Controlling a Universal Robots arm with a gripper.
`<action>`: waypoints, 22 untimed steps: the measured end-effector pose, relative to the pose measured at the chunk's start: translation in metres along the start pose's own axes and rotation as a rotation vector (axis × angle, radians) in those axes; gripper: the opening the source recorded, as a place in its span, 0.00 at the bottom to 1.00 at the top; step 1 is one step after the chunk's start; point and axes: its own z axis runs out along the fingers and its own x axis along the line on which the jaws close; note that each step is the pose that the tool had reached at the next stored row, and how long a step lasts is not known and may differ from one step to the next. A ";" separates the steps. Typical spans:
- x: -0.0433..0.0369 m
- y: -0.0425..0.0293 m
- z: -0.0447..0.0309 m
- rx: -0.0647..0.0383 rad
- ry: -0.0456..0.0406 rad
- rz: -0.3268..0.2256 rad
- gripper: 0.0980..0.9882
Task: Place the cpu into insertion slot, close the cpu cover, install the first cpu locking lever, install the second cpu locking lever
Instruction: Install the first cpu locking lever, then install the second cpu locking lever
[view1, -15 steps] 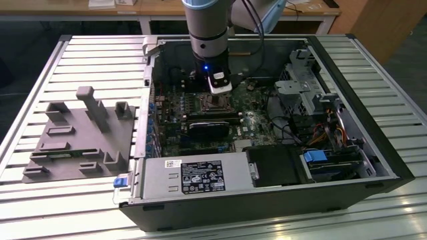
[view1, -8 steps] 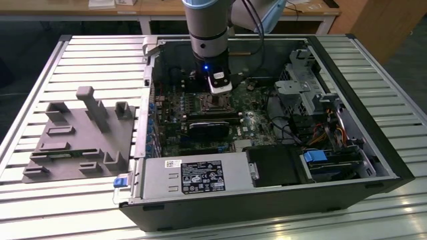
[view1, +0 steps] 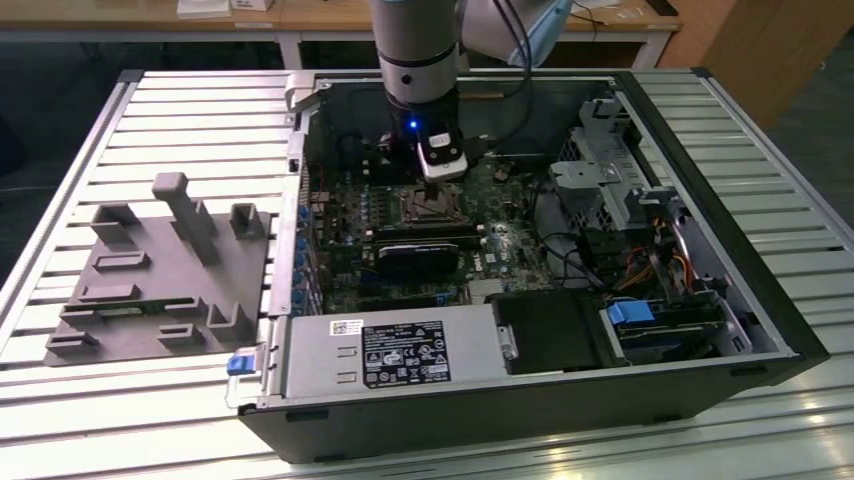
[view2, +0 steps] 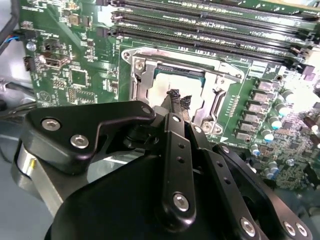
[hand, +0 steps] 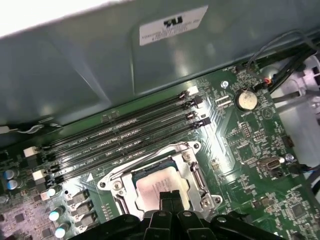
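Note:
An open computer case lies on the table, and my arm reaches down into it over the insertion slot (view1: 430, 204). The cpu (hand: 154, 186) (view2: 161, 91) sits in the slot, its silvery top showing through the window of the cpu cover (hand: 196, 176) (view2: 212, 75), which lies flat around it. My gripper (view1: 435, 184) (view2: 179, 99) (hand: 167, 196) is shut, its two black fingertips pressed together right over the chip's top, near one edge. Whether the tips touch the chip, I cannot tell. Thin metal levers run along the socket's sides; their latch state is unclear.
Long black memory slots (hand: 125, 141) (view2: 210, 27) run beside the socket, with the case wall (hand: 100, 60) just beyond. A black block (view1: 411, 258), a power supply (view1: 387, 355), a drive cage (view1: 621, 185) and cables (view1: 641, 268) crowd the case. A grey fixture (view1: 160, 270) stands at the exterior view's left.

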 end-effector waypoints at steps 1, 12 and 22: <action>-0.0002 0.0002 -0.0020 0.000 -0.0002 -0.001 0.01; -0.0010 0.0011 -0.0090 0.008 -0.0029 -0.056 0.01; -0.0010 0.0011 -0.0091 0.011 -0.0005 -0.112 0.01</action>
